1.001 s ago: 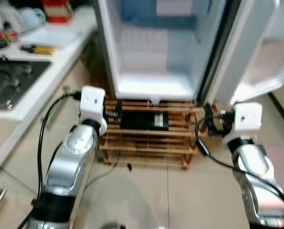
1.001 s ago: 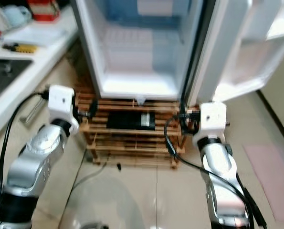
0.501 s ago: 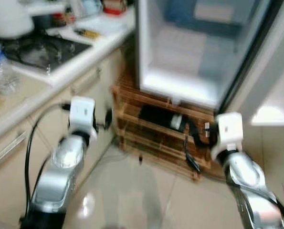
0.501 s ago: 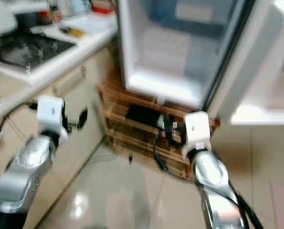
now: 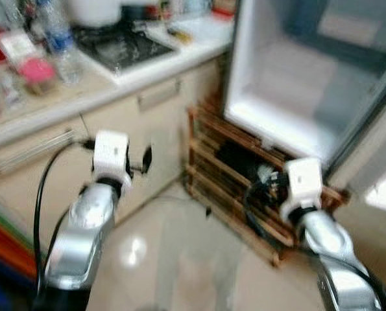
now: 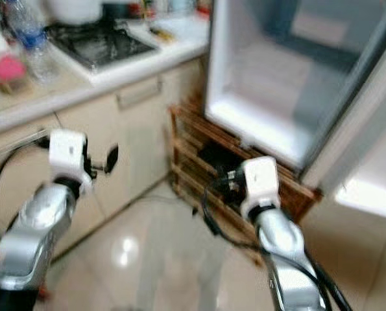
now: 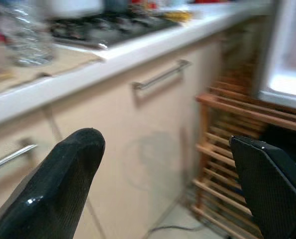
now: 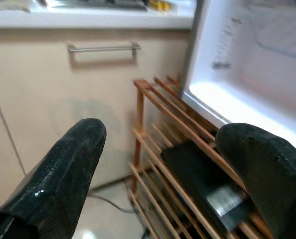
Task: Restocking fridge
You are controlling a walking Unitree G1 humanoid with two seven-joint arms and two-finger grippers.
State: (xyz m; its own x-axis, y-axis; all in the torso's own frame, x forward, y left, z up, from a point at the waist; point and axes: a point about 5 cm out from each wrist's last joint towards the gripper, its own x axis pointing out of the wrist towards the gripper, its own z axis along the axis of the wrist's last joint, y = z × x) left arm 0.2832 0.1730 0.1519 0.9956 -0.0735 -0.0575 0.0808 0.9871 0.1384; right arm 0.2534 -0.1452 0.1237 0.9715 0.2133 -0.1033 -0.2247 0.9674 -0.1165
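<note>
Nearest the camera, both silver arms reach forward over a glossy tiled floor (image 5: 180, 259). The left gripper (image 7: 172, 189) is held in the air in front of the beige cabinet fronts, its two black fingers (image 7: 58, 184) spread wide apart with nothing between them. The right gripper (image 8: 162, 184) is also empty, its fingers (image 8: 53, 174) standing well apart, and it points toward the low wooden rack.

Beyond the grippers, the wooden rack (image 5: 244, 188) sits on the floor directly under the fridge, its slatted shelves showing. A black box-like object (image 8: 207, 184) with a pale label lies on one of the rack's upper shelves; what it is cannot be told. A dark cable (image 5: 257, 201) loops near the right wrist in front of the rack.

Above the rack stands the fridge (image 5: 303, 84), its door open and its white interior lit. The pictures are blurred, and no items can be made out inside it.

To the left, the cabinet (image 7: 138, 129) with metal bar handles (image 7: 160, 79) runs under a pale countertop (image 5: 115, 81). On the countertop are a black stove top (image 5: 118, 48), a clear plastic bottle (image 5: 56, 39), something pink (image 5: 34, 68) and, farther back, a white pot-like shape (image 5: 92, 10) and a small yellow item (image 5: 180, 35).
</note>
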